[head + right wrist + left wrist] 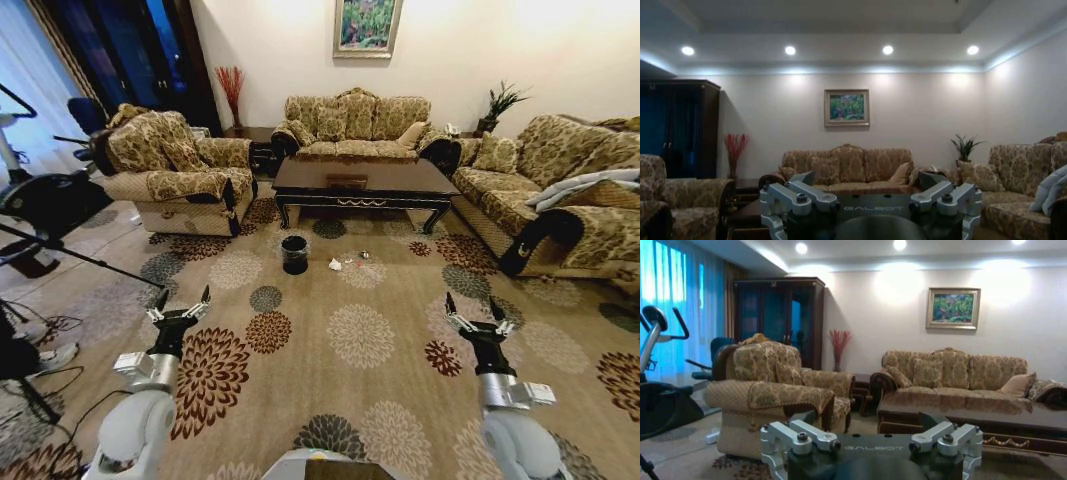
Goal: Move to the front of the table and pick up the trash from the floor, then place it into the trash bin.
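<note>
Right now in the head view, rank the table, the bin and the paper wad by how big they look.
1. Table, by far the largest.
2. Bin.
3. Paper wad, smallest.
The bin and wad lie side by side on the carpet, so nearness hardly skews that pair.

Left hand (869, 421) apparently open, facing table (1013, 421).

Patterned sofa (355, 122) under a framed painting (367, 25) — armchair (175, 170), dark cabinet (779, 320), exercise bike (660, 385).

floor (400, 350) open ahead | table (365, 180) behind trash bin (294, 255)
</note>
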Controlling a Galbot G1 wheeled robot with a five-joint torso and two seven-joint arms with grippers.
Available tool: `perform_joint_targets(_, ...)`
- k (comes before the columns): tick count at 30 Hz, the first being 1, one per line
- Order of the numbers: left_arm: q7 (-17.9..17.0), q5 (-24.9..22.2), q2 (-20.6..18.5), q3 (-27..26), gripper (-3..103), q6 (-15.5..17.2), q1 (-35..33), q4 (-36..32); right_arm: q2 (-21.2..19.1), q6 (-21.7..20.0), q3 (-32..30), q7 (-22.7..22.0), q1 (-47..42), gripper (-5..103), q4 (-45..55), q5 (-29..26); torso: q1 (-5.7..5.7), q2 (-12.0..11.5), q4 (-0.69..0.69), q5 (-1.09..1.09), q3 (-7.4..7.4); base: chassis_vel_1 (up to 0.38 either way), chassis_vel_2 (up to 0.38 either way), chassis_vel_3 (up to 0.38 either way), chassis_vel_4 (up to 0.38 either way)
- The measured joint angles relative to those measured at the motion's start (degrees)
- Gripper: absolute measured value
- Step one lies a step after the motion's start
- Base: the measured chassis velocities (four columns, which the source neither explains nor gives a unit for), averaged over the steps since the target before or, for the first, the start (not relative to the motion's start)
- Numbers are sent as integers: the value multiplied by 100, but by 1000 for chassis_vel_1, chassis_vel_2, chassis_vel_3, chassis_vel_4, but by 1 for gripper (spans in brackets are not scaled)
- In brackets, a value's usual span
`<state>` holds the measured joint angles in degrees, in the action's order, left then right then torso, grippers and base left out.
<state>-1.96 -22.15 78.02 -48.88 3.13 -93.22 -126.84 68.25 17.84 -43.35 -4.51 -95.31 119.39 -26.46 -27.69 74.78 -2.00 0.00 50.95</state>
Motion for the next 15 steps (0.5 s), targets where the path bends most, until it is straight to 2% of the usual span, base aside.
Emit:
perform_joint_targets(4, -70, 113, 65, 44, 100, -55, 8, 33, 33, 40, 0, 3, -11, 100, 14, -18, 0, 0, 0, 0, 0, 0, 0, 0, 0)
perform_joint_targets(6, -277, 247, 123, 74, 100, -51, 37, 37, 36, 47, 7, -5, -10, 100, 20, -21, 2, -5, 0, 0, -3, 0, 0, 0, 0)
perform_joint_targets(8, -343, 260, 139, 81, 100, -35, 44, 33, 30, 47, 11, -13, -2, 100, 19, -26, 8, -17, 1, 0, -9, 0, 0, 0, 0)
perform_joint_targets(15, -511, 317, 201, 83, 100, 39, 21, -15, -4, 32, 39, -133, 107, 100, -64, -73, 105, -231, 0, 0, -126, 0, 0, 0, 0)
